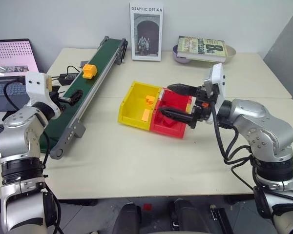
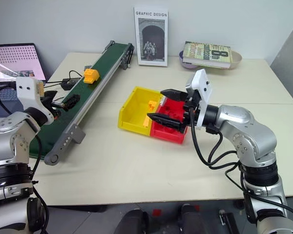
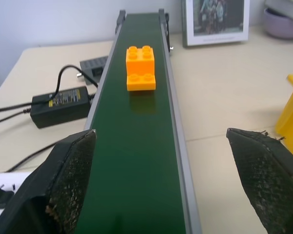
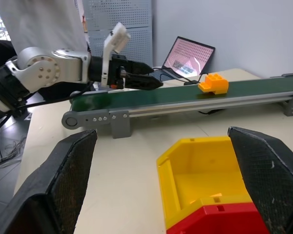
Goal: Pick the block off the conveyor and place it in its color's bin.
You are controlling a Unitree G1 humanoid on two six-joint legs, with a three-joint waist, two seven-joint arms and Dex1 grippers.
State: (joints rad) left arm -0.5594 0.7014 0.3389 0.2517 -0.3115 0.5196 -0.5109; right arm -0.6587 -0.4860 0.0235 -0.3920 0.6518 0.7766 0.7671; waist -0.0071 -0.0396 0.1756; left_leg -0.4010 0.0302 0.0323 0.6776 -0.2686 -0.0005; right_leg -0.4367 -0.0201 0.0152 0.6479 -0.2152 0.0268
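The block (image 1: 90,71) sits on the conveyor (image 1: 85,95), roughly midway along the dark green belt, free and untouched. It is a stepped orange-yellow toy brick: a taller studded part with a lower studded ledge facing the left end effector (image 3: 161,180).

Left end effector is wide open, empty, over the near stretch of the belt, lined up along it with the block ahead and well apart. Right end effector (image 1: 178,102) is also wide open and empty, hovering over the red tray (image 1: 173,114), beside the yellow bin (image 1: 129,109). A few orange bricks already lie in the bin.

Handling, judged: hard plastic, rigid, very light, not fragile. Smooth glossy sides look slippery, so it could squirt out or tip under an off-centre pinch. Best hold is probably across the two flat side walls of the taller part, fingers straddling the belt's width, low enough to clear the studs. The ledge and the studded top look like poor grip spots.
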